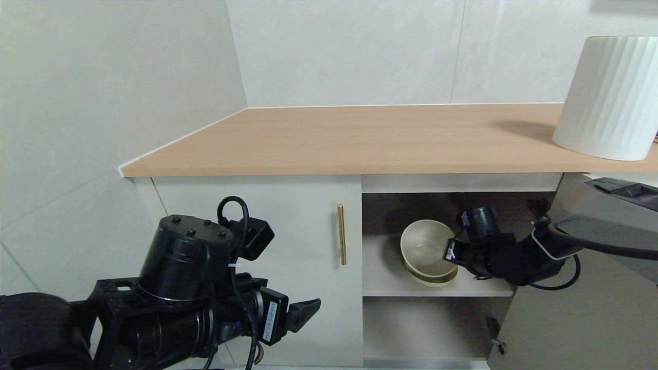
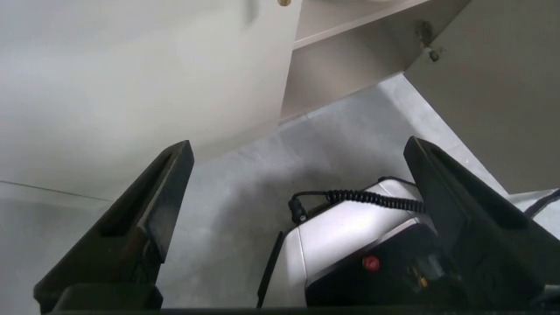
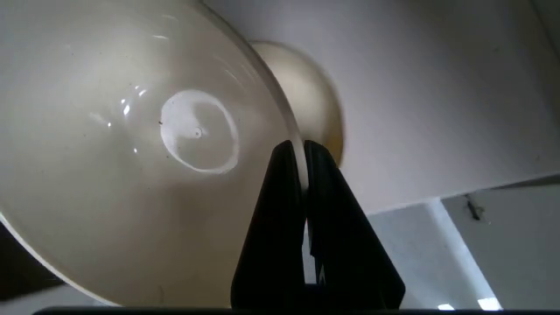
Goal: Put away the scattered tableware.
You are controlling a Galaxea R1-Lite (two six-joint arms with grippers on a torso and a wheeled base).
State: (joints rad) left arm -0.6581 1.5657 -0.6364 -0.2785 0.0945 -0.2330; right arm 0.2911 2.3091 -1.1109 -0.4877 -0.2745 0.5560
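Observation:
A cream bowl [image 1: 424, 247] is tilted on its side inside the open cabinet, above another bowl [image 1: 433, 278] that rests on the middle shelf [image 1: 383, 280]. My right gripper [image 1: 452, 250] reaches into the cabinet and is shut on the cream bowl's rim; in the right wrist view the bowl [image 3: 157, 140] looms large and the fingers [image 3: 293, 201] pinch its edge. The second bowl's inside [image 3: 306, 92] shows behind it. My left gripper [image 1: 306, 311] hangs low in front of the closed left door, open and holding nothing; its fingers [image 2: 153, 210] stand wide apart over the floor.
The cabinet's right door [image 1: 581, 318] is swung open beside my right arm. The closed left door has a brass handle [image 1: 341, 234]. A wooden countertop [image 1: 360, 139] carries a white ribbed container [image 1: 611, 97] at the right. A lower shelf compartment [image 1: 426, 329] lies below.

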